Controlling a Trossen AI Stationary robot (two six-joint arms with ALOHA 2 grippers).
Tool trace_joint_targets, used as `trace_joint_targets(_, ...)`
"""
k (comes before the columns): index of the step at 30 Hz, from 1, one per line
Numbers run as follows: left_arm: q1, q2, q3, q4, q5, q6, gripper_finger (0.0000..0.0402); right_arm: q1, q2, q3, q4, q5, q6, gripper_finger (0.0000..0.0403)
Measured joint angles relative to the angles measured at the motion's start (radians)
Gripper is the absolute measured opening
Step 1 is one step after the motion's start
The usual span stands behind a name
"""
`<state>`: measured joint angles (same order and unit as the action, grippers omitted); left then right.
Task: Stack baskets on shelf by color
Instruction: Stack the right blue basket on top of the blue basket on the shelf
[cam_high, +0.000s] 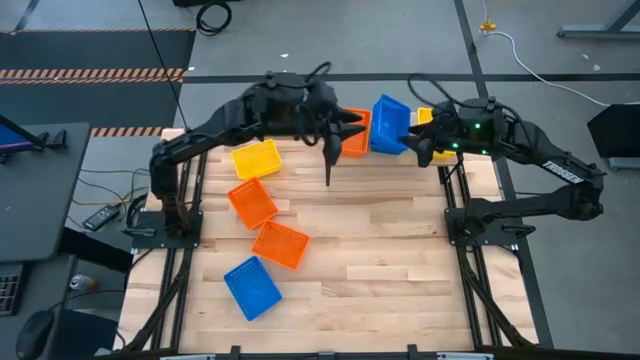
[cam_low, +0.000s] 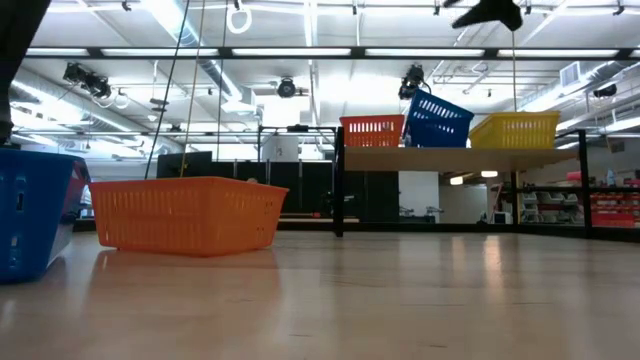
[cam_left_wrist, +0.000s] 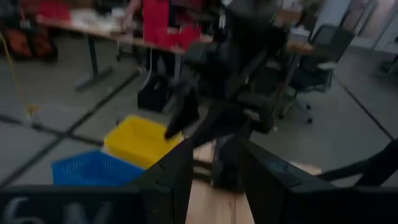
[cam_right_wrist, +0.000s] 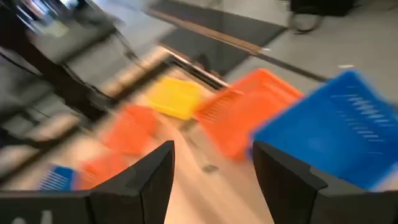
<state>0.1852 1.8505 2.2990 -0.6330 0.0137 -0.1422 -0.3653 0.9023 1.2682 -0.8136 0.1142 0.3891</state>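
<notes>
The shelf (cam_low: 450, 158) stands at the table's far edge. On it are an orange basket (cam_low: 372, 130), a tilted blue basket (cam_low: 437, 120) and a yellow basket (cam_low: 515, 130). The blue basket (cam_high: 390, 125) rests on one lower edge, its top tipped toward the yellow one. My right gripper (cam_right_wrist: 211, 180) is open and hangs above the shelf, near the yellow basket (cam_high: 425, 117); the blue basket (cam_right_wrist: 339, 124) lies just beyond one finger. My left gripper (cam_left_wrist: 214, 180) is open and empty, over the shelf's left end by the orange basket.
On the tabletop's left half lie a yellow basket (cam_high: 256, 160), two orange baskets (cam_high: 252, 203) (cam_high: 280, 244) and a blue basket (cam_high: 252, 287). Bare planks (cam_high: 400, 250) fill the middle and right. The low view shows the near blue basket (cam_low: 35, 210) and an orange basket (cam_low: 185, 215).
</notes>
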Motion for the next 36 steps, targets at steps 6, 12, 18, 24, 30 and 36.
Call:
trace_joint_targets(6, -0.006, 0.016, 0.0, -0.06, 0.003, -0.004, 0.0132, 0.0, 0.054, 0.013, -0.112, 0.026, -0.176, 0.022)
trace_joint_targets(12, -0.004, 0.0, 0.0, -0.075, 0.0, -0.006, 0.0132, -0.019, 0.153, 0.012, -0.144, 0.033, -0.246, 0.0209)
trace_joint_targets(18, 0.002, -0.024, 0.002, -0.091, -0.001, -0.001, 0.0132, -0.037, 0.229, 0.012, -0.123, 0.099, -0.265, 0.0204)
trace_joint_targets(24, 0.001, -0.033, 0.002, -0.089, -0.001, -0.036, 0.0132, -0.062, 0.273, 0.012, -0.049, 0.102, -0.327, 0.0204)
trace_joint_targets(30, -0.007, -0.033, 0.002, -0.089, 0.0, -0.027, 0.0132, -0.085, 0.316, 0.011, -0.054, 0.094, -0.363, 0.0203)
trace_joint_targets(36, -0.008, -0.033, 0.002, -0.089, -0.002, -0.03, 0.0132, -0.115, 0.357, 0.011, -0.041, 0.094, -0.367, 0.0202)
